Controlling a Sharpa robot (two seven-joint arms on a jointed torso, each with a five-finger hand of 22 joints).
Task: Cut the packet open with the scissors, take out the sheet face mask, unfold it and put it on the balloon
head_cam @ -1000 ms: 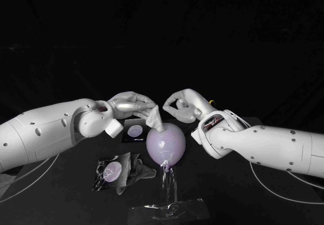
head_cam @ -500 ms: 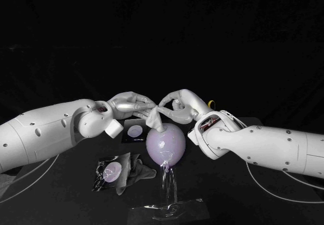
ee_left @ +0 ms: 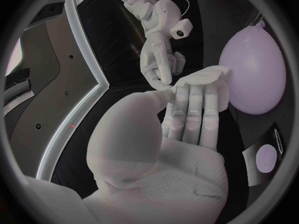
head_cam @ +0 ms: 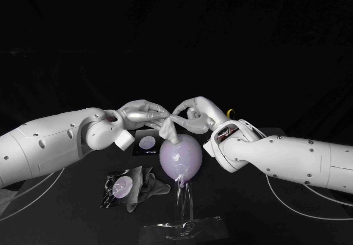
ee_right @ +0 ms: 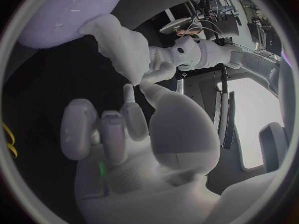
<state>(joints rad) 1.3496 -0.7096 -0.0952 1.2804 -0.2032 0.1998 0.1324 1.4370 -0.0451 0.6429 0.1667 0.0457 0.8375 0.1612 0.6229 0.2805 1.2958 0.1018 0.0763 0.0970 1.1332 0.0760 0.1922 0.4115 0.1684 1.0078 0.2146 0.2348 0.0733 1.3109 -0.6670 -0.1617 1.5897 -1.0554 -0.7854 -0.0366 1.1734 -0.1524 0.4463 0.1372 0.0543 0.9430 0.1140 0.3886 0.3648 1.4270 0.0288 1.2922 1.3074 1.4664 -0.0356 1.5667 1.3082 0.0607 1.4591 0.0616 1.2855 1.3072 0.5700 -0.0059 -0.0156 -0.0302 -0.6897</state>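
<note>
A folded white sheet face mask (head_cam: 168, 131) hangs just above the top of the pale purple balloon (head_cam: 180, 157). My left hand (head_cam: 142, 113) grips the mask's upper edge in its fingertips. My right hand (head_cam: 195, 113) meets it from the other side, thumb and a finger at the same top edge. In the left wrist view the mask (ee_left: 202, 77) lies over my left fingertips beside the balloon (ee_left: 255, 74), and my right hand (ee_left: 156, 59) reaches in to it. The right wrist view shows the mask (ee_right: 118, 40) hanging above the balloon (ee_right: 62, 10), held by my left hand (ee_right: 187, 52).
The balloon stands on a clear stalk and base (head_cam: 184, 227) at the table's front. The opened dark packet (head_cam: 121, 186) lies crumpled to its left. A dark card with a pale oval (head_cam: 147, 142) lies behind it. A yellow loop (head_cam: 230, 112) shows behind my right wrist.
My right hand moved slightly left to the mask's top edge. My left hand and the mask stayed where they were.
</note>
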